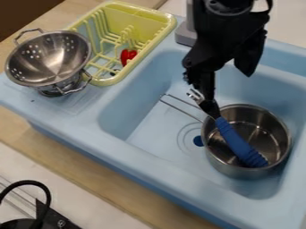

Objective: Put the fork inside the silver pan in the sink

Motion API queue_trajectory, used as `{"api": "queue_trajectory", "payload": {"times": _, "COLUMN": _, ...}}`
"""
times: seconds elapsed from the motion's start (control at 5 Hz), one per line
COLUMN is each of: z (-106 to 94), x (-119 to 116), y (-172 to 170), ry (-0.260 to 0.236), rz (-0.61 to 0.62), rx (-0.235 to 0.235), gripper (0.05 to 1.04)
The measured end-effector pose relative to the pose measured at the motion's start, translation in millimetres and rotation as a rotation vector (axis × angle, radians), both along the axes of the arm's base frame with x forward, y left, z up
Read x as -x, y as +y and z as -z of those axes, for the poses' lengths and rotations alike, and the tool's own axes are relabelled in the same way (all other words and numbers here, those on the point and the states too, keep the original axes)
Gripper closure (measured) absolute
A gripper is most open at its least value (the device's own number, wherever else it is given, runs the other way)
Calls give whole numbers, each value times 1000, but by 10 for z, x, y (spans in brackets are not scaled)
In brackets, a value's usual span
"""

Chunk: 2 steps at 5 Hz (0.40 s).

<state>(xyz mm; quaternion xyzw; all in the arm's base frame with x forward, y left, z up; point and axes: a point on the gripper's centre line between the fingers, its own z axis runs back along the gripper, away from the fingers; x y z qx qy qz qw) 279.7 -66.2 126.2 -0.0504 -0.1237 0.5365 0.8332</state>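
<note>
From the top edge, the black gripper [207, 95] hangs over the sink, its lower tip at the neck of the fork. The fork [236, 141] has a blue handle that slants down into the silver pan, while its metal tines point up and left beyond the rim. Part of the neck is hidden behind the gripper's tip. The silver pan [222, 161] stands upright in the right part of the sink [152, 129], with its thin wire handle pointing to the upper left.
A metal colander [50, 58] stands on the sink's blue drainboard at the left. Beside it, a yellow dish rack [129, 19] holds a red object [126, 57]. The grey faucet base [184, 34] is behind the sink. A black cable and device lie at the lower left.
</note>
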Motion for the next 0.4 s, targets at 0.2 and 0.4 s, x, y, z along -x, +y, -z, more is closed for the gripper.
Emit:
{"api": "queue_trajectory", "payload": {"times": 0.2, "z": -12, "x": -35, "y": 178, "ry": -1, "rz": -41, "rx": 0, "gripper": 90}}
{"api": "queue_trajectory", "payload": {"times": 0.4, "z": -143, "x": 2, "y": 365, "ry": -4, "rz": 6, "rx": 29, "gripper": 90}}
